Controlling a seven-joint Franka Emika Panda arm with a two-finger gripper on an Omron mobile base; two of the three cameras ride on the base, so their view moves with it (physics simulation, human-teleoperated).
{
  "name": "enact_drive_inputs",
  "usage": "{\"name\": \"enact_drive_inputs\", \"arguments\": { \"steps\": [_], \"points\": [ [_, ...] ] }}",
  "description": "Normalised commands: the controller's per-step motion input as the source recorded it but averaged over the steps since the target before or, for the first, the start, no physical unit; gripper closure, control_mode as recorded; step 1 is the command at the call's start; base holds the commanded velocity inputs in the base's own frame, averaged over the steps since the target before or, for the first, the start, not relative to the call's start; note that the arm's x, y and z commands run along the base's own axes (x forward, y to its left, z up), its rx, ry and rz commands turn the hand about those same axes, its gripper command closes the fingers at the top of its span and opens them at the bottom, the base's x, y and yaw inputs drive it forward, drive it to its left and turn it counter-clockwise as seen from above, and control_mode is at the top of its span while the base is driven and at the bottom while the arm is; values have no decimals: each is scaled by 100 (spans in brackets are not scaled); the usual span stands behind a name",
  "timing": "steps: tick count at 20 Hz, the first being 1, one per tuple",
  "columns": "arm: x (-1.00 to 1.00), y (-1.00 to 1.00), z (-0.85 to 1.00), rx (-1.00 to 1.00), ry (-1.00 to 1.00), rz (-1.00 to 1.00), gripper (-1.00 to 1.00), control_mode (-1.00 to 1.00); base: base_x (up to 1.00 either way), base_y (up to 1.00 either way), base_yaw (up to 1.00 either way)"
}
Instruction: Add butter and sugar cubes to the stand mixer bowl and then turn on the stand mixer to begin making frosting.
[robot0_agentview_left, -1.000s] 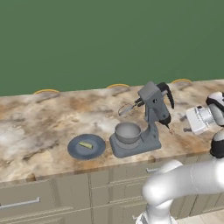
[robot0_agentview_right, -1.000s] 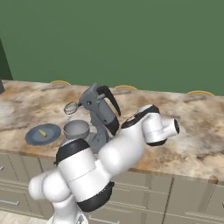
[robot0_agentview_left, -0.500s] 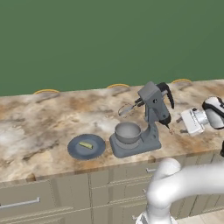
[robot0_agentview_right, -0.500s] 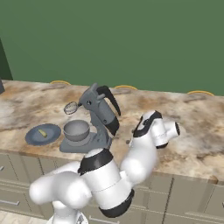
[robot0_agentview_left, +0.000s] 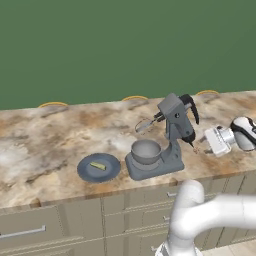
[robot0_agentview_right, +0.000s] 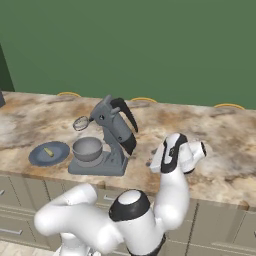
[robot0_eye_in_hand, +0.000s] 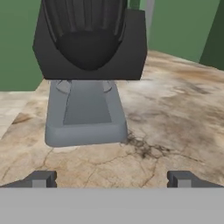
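Note:
The dark grey stand mixer (robot0_agentview_left: 172, 131) stands on the marble counter with its head tilted up and the whisk out to the left. The silvery stand mixer bowl (robot0_agentview_left: 146, 151) sits on the mixer's base. To its left the small yellow butter (robot0_agentview_left: 98, 165) lies on a blue-grey plate (robot0_agentview_left: 111, 171). My gripper (robot0_agentview_left: 201, 145) hovers low over the counter just right of the mixer, pointing at its back. In the hand view the gripper (robot0_eye_in_hand: 112, 179) is open and holds nothing, facing the mixer's (robot0_eye_in_hand: 87, 65) rear a short way ahead. The sugar cubes are out of view.
Three yellow-rimmed round things (robot0_agentview_left: 135, 98) sit along the back of the counter against the green wall. Bare marble (robot0_agentview_left: 45, 140) spreads left of the plate. Grey drawers (robot0_agentview_left: 35, 230) run under the counter's front edge. My arm (robot0_agentview_right: 170, 165) rises in front of the counter.
My hand has dropped lower and slid left toward the mixer's back, and the arm has swung with it. The jaws stay open. Mixer, bowl, plate and butter have not moved.

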Motion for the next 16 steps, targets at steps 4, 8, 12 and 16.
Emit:
{"name": "enact_drive_inputs", "arguments": {
  "steps": [4,8,12,16],
  "points": [
    [14,17,-26,0,0,0,-100,-100,0,0,0],
    [17,14,-20,0,0,0,-100,-100,0,0,0],
    [20,5,-17,0,0,0,-100,-100,0,0,0],
    [24,2,-21,0,0,0,-100,-100,0,0,0]
  ]
}}
